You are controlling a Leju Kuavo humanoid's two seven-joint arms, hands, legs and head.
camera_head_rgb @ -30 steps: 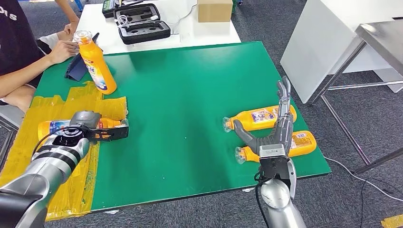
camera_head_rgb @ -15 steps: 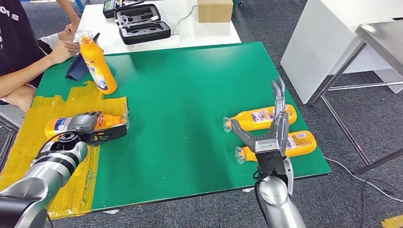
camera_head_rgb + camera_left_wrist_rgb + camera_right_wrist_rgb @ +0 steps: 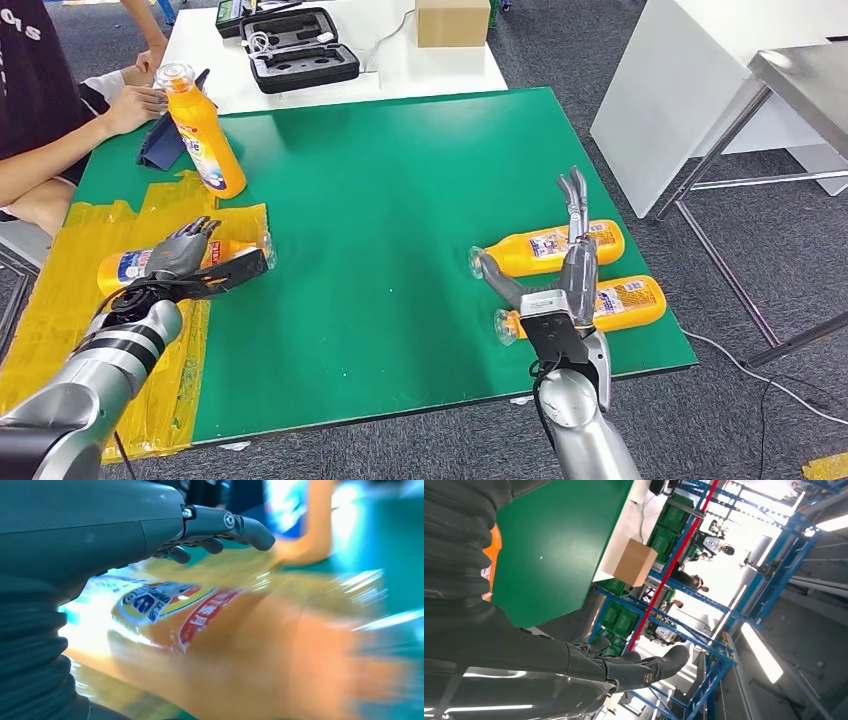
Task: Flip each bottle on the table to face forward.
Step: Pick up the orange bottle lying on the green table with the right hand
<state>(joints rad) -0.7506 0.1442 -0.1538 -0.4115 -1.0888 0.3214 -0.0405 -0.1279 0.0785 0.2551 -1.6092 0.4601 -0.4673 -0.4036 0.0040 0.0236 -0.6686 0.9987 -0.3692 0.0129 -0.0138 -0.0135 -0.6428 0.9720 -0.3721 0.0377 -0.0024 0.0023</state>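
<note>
One orange bottle [image 3: 125,266] lies on its side on the yellow tape at the table's left, label up; it is blurred in the left wrist view [image 3: 210,635]. My left hand [image 3: 195,262] hovers over its middle, fingers [image 3: 235,525] spread above it and holding nothing. Two more orange bottles lie side by side at the right edge, the far one [image 3: 545,248] and the near one [image 3: 630,300], caps pointing left. My right hand [image 3: 568,272] stands over them with straight fingers apart, empty, and shows again in the right wrist view [image 3: 589,665]. Another orange bottle [image 3: 205,140] stands upright at the far left.
A person's arm [image 3: 60,150] rests at the table's far left corner, beside a dark blue object [image 3: 160,148]. Yellow tape [image 3: 50,320] covers the left of the green table [image 3: 380,200]. Behind it, a white table carries a black case [image 3: 300,55] and a cardboard box [image 3: 452,22].
My left hand has lifted its fingers off the lying bottle, which now shows more of its label. My right hand has drifted slightly left and away from me, still open.
</note>
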